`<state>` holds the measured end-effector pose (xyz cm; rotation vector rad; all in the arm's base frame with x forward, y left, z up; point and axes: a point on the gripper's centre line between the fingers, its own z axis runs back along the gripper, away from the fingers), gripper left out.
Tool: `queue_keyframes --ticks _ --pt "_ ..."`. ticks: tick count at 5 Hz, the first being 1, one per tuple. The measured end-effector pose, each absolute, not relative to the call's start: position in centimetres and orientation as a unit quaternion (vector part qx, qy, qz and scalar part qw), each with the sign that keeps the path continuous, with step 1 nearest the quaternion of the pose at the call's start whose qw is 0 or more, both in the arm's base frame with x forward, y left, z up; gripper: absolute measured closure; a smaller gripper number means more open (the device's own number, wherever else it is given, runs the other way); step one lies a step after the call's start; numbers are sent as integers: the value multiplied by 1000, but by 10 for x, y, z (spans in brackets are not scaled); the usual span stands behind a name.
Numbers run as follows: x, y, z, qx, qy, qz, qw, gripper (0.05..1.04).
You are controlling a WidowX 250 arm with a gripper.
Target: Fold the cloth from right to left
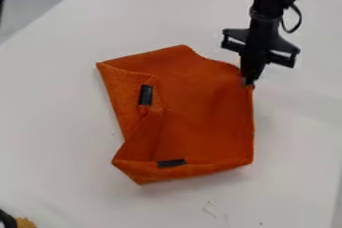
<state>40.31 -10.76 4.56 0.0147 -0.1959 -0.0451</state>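
Clamping cloth [200, 127] nr its upper R corner: gripper [248, 83] jaws are closing on the edge, R of centre; cloth is lying mid-frame. Risk: pinch is looking shallow, so edge may be slipping out mid-fold. Single-pt hold, so lower R corner may be lagging → skewed fold. In the way: creased L flap [123, 89], poss. bunching; upper tab [145, 95] is lying there. Fuzzy item [25, 223] is sitting lower L, well apart.

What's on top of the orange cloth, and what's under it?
On the cloth: two black strips, plus the hand at its upper right corner. Underneath: covered, can't tell.
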Motion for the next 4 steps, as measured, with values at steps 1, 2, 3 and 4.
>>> queue_keyframes --ticks 1,2,3,4 --pt "393 -94 60 13 -133 20 991 1025" --pt "385 -67 63 10 -160 64 985 1025" --pt "371 -35 56 3 -170 100 980 1025" --pt "355 -8 57 13 -180 123 976 1025"
